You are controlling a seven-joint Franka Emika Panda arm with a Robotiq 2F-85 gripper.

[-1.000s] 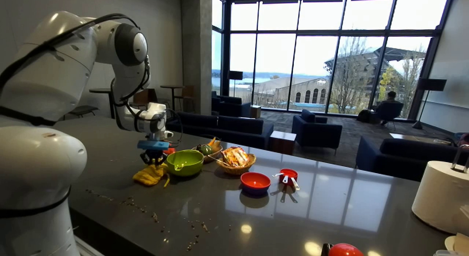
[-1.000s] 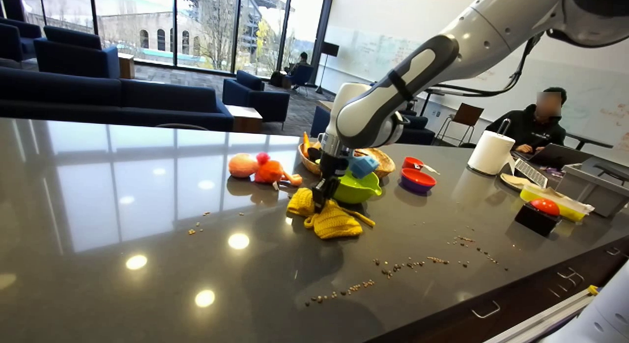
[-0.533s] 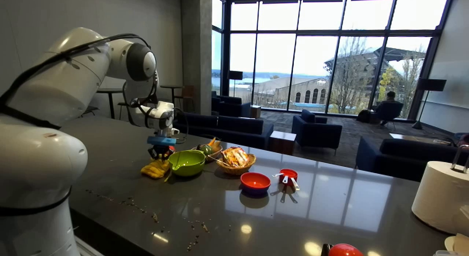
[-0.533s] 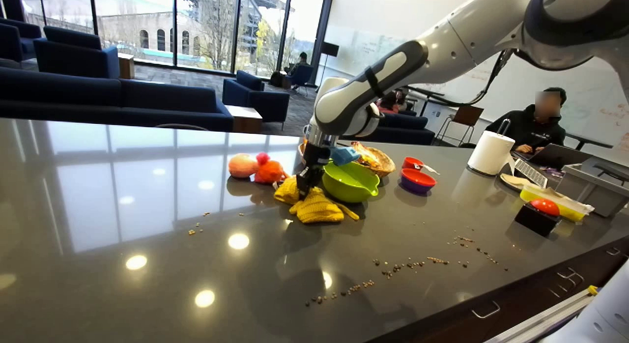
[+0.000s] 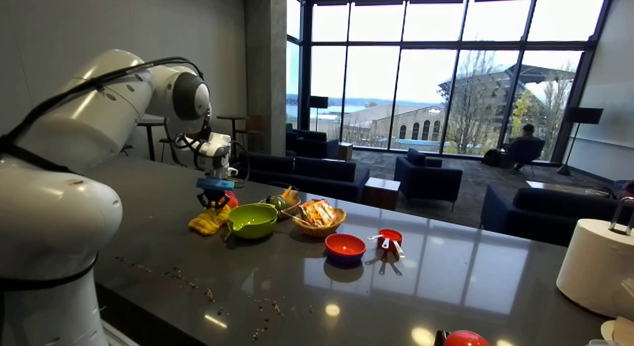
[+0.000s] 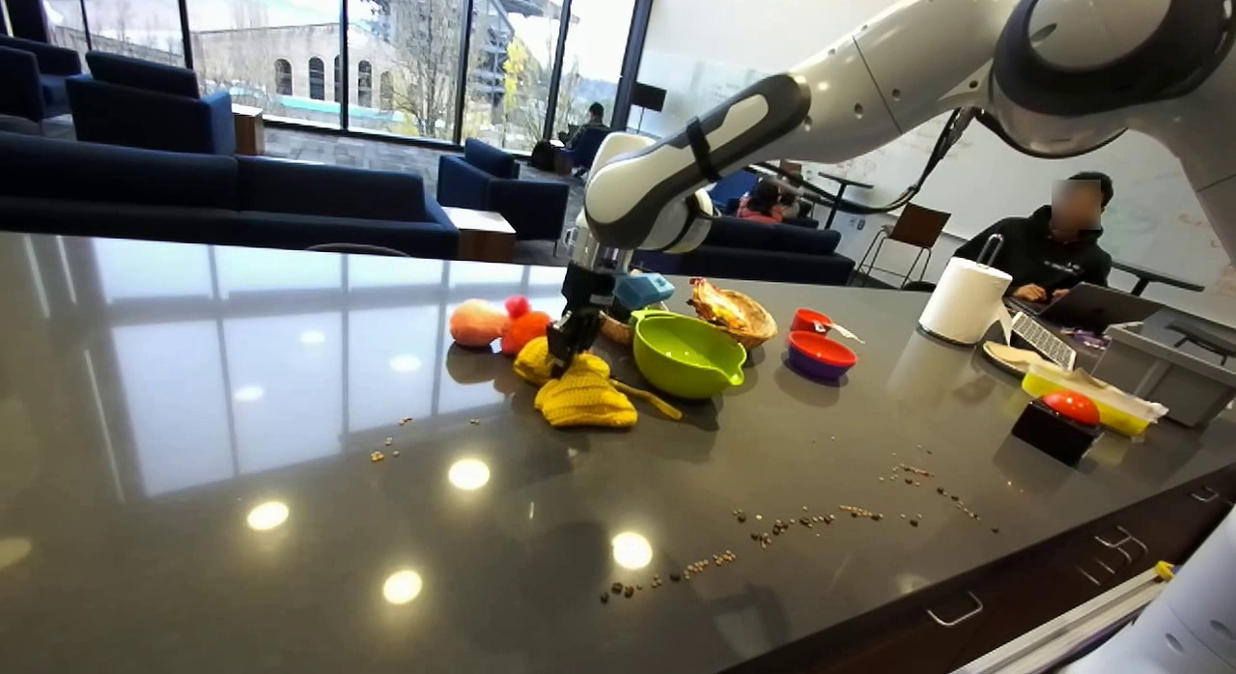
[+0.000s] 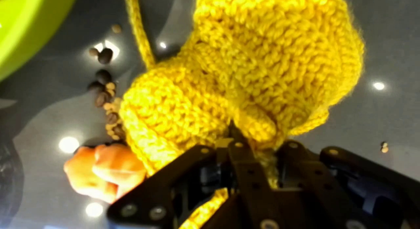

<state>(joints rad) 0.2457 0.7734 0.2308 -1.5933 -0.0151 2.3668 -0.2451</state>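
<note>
Was a bright yellow crocheted piece (image 7: 279, 52), soft and thick-stitched, with a thin cord (image 7: 139, 32) running to the upper left of the wrist view. Lay crumpled on the dark surface (image 6: 386, 519), bunched into a large lump at the top of that frame and a smaller one left of its centre. Was pinched in the pincer (image 7: 262, 150) just below the middle of the same frame; sat below mid-height in both exterior views.

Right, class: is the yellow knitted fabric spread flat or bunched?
Bunched: the yellow knitted fabric bulges in rounded lumps, with the jaws shut on it.
</note>
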